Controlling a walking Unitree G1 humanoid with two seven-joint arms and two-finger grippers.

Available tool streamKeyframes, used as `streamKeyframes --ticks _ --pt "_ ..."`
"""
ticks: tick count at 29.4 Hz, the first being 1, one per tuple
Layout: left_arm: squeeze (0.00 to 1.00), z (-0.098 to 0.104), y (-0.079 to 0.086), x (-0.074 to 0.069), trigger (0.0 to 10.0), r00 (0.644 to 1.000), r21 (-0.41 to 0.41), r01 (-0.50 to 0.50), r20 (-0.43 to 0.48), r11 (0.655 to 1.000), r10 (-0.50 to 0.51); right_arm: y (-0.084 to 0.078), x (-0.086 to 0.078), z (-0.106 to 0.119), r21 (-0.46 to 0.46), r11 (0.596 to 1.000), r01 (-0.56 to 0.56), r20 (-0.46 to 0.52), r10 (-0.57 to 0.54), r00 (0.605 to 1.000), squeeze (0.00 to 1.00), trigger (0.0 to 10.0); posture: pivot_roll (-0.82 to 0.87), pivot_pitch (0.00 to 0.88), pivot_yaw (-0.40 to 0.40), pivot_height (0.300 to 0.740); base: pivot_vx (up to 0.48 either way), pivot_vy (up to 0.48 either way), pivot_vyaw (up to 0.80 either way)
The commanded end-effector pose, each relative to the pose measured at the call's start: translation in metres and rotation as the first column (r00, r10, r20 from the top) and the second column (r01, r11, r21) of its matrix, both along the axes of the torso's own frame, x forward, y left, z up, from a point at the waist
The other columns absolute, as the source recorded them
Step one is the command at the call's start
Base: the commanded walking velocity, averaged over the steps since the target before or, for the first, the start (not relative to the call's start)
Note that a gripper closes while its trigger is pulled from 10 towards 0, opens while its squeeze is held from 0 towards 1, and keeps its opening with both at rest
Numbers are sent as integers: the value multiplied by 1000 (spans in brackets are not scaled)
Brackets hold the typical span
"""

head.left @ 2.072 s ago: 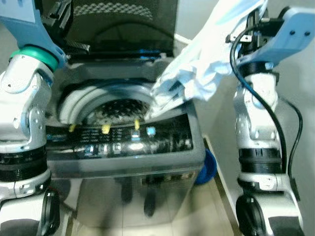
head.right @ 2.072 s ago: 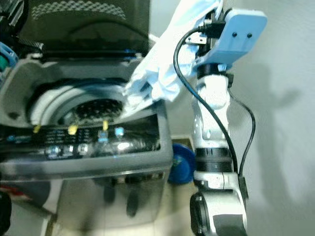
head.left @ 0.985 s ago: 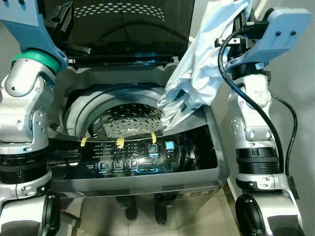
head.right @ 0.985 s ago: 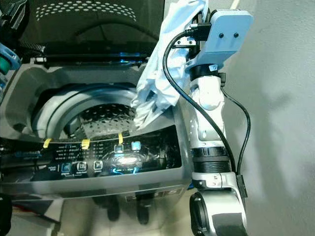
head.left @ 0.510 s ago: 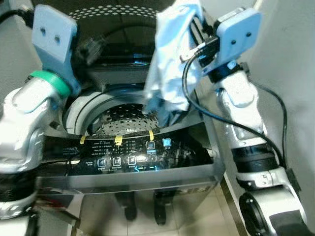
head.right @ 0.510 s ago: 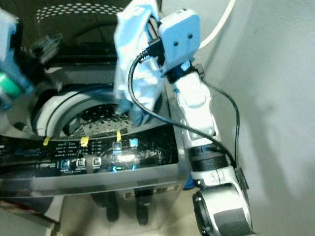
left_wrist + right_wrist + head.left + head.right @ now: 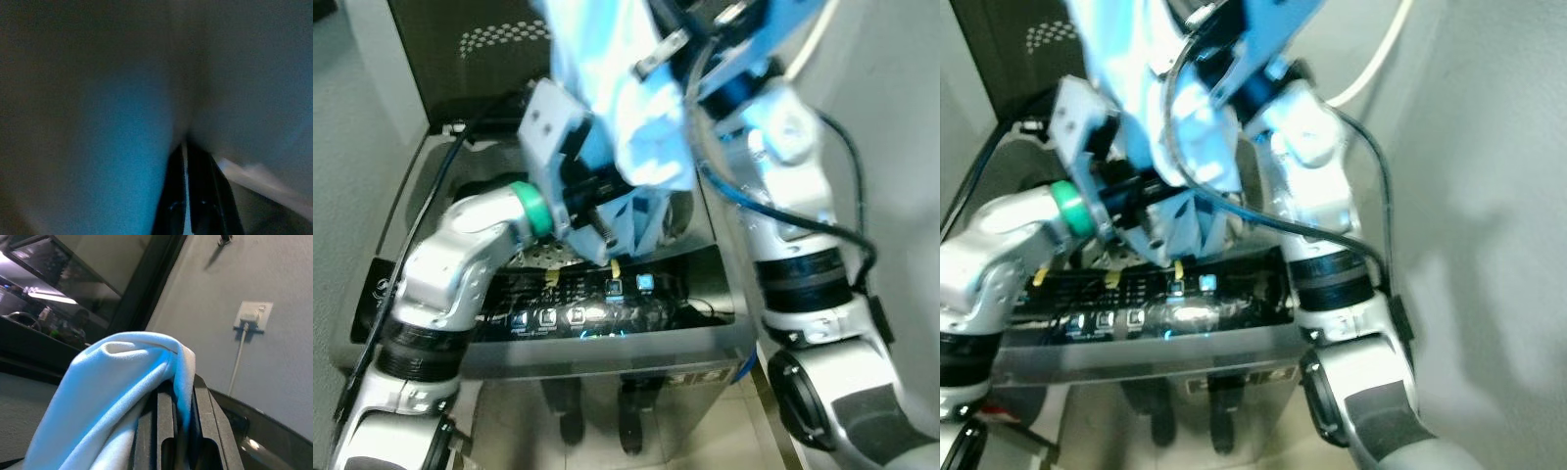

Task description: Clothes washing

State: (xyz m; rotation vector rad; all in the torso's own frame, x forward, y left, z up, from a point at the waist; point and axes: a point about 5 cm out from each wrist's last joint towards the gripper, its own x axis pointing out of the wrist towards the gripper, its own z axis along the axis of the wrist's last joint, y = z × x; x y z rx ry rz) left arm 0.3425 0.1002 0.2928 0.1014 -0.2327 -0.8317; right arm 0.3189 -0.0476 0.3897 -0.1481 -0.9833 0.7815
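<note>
A light blue garment [image 7: 631,108] hangs from high up over the open top-loading washer [image 7: 421,323]. My right gripper [image 7: 180,399] is shut on it, and the cloth [image 7: 117,387] drapes over its left finger only. My left arm reaches across the washer's opening, with its left gripper [image 7: 599,211] against the lower part of the hanging cloth. In the left wrist view its two black fingers [image 7: 172,200] lie shut together, tips pressed into a crease of the fabric [image 7: 107,112]. A bit of the perforated drum [image 7: 540,257] shows under the left arm.
The washer's dark lid [image 7: 460,69] stands open at the back. Its lit control panel [image 7: 607,315] runs along the front edge. A grey wall [image 7: 1489,196] stands close on the right, with a socket and cable [image 7: 252,316]. Tiled floor [image 7: 724,431] lies below.
My left arm has swung from the far left across the opening to the hanging garment. My right arm has carried the garment higher and further left over the drum. The camera has also shifted.
</note>
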Motion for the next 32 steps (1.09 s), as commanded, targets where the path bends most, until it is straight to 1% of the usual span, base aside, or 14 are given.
streamKeyframes --ticks 1,2,5,6,7,11,13,17,19,25,28,30,31,32 --pt "0 10 33 28 10000 962 -62 -273 -7 960 273 7 3 2 -5 999 -37 -23 36 999 0 10000 52 14 25 740 0 0 0" --pt "0 10 33 28 10000 962 -62 -273 -7 960 273 7 3 2 -5 999 -37 -23 36 999 0 10000 52 14 25 740 0 0 0" --pt "0 38 77 45 10000 845 -138 -522 46 841 532 13 17 -12 -80 996 -36 -84 29 996 0 10000 48 21 18 740 0 0 0" --pt "0 38 77 45 10000 845 -138 -522 46 841 532 13 17 -12 -80 996 -36 -84 29 996 0 10000 48 21 18 740 0 0 0" --pt "0 48 92 45 10000 804 -160 -574 79 803 590 16 24 -19 -111 993 -25 -109 13 994 0 10000 46 23 15 740 0 0 0" --pt "0 63 113 43 10000 748 -186 -629 123 755 653 22 34 -31 -175 985 10 -132 -34 991 0 10000 50 25 10 740 0 0 0" --pt "0 72 137 40 10000 693 -186 -679 158 711 703 38 44 -41 -256 960 111 -120 -145 982 0 10000 58 30 2 740 0 0 0" --pt "0 70 153 40 10000 652 -172 -720 162 672 741 55 52 -51 -324 909 264 -74 -302 950 0 10000 68 29 -3 740 0 0 0" --pt "0 46 158 47 10000 673 -97 -732 60 675 738 63 63 -65 -380 836 395 -91 -459 884 0 10000 78 28 -6 740 0 0 0" --pt "0 8 146 47 10000 744 -31 -666 -105 745 660 51 77 -78 -381 803 457 -227 -561 796 0 10000 76 29 -6 740 0 0 0" --pt "0 1 135 39 10000 763 41 -646 1 762 646 40 84 -84 -361 817 449 -335 -563 755 0 10000 70 27 -2 740 0 0 0" --pt "0 -5 113 21 10000 840 70 -542 73 837 538 30 88 -84 -307 846 436 -434 -532 727 0 10000 63 26 -1 740 0 0 0" --pt "0 -5 113 21 10000 840 70 -542 73 837 538 30 88 -84 -307 846 436 -434 -532 727 0 10000 63 26 -1 740 0 0 0" --pt "0 -6 104 14 10000 869 78 -492 93 867 485 28 89 -82 -287 854 433 -455 -520 723 0 10000 63 26 0 740 0 0 0"
